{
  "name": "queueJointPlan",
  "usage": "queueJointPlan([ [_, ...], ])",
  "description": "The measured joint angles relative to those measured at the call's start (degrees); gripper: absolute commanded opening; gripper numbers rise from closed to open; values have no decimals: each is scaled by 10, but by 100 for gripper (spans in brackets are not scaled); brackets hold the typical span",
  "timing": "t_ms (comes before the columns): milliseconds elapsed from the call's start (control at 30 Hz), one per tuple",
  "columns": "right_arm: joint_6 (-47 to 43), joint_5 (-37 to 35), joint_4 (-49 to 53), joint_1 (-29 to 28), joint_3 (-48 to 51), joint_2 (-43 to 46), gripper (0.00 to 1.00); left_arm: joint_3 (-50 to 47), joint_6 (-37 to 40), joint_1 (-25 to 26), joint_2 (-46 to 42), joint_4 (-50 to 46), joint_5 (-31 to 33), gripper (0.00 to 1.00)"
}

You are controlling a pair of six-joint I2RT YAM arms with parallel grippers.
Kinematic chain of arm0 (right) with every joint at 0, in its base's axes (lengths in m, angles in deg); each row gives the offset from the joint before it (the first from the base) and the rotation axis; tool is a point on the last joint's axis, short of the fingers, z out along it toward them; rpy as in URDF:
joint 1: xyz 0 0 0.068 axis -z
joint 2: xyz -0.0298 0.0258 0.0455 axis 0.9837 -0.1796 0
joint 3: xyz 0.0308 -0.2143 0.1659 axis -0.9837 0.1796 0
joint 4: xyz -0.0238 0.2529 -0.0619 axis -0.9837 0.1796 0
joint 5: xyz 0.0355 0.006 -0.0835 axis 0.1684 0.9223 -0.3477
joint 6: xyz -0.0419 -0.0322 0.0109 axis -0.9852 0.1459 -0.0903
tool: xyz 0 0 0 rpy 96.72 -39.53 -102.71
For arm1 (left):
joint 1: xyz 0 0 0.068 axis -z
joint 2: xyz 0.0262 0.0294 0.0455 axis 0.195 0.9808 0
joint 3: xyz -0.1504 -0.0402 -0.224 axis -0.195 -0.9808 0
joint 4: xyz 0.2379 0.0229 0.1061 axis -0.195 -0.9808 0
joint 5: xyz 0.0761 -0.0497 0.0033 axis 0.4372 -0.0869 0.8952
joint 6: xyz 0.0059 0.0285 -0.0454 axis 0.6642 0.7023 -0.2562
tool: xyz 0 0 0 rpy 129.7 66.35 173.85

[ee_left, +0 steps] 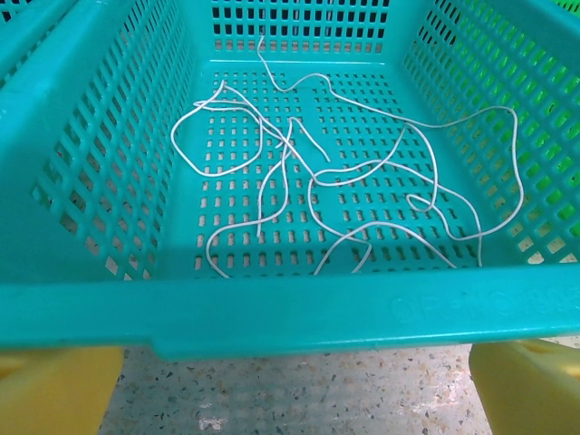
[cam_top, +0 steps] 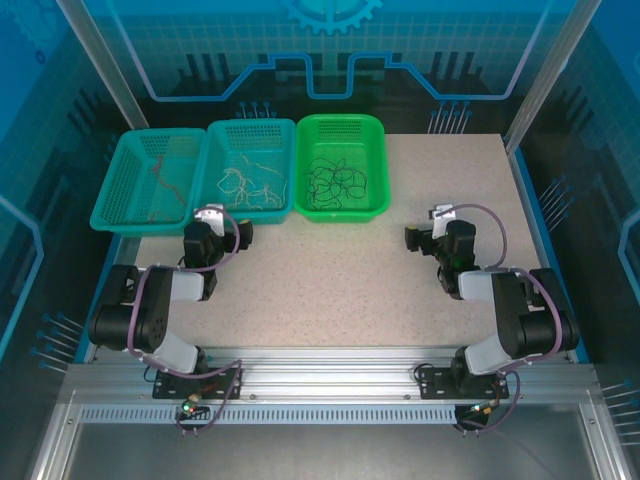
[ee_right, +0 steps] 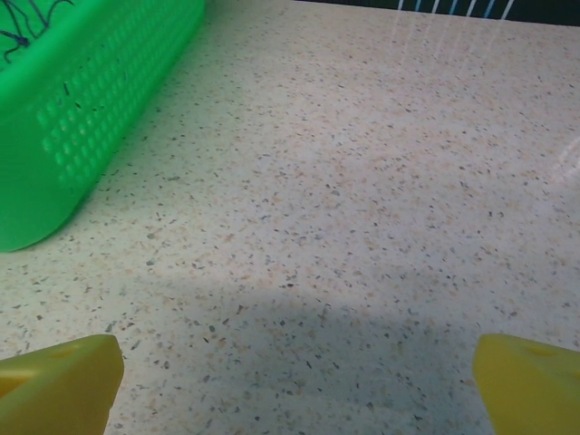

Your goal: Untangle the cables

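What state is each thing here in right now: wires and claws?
Red cables: lying loose in left teal basket.
White cables: crossing one another in middle teal basket.
Dark cables: tangled heap in green basket.
Left gripper: open, empty.
Right gripper: open, empty, above the table.

Three groups of thin, curly cables, separated by colour, one group per basket. Red cables (cam_top: 160, 185): few strands, sparse, lying flat on floor of left teal basket (cam_top: 140, 228). Whitish cables (cam_top: 250, 180): several long loops, loosely crossing one another, spread over floor of middle teal basket (cam_top: 265, 213). Dark cables (cam_top: 338, 180): densest cluster, overlapping curls, centred in green basket (cam_top: 340, 214).
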Motion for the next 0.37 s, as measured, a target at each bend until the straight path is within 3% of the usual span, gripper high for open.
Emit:
queueJointPlan([
  [367, -8, 32, 0, 5, -3, 0, 100, 0, 0, 0, 0, 0, 0, 99],
])
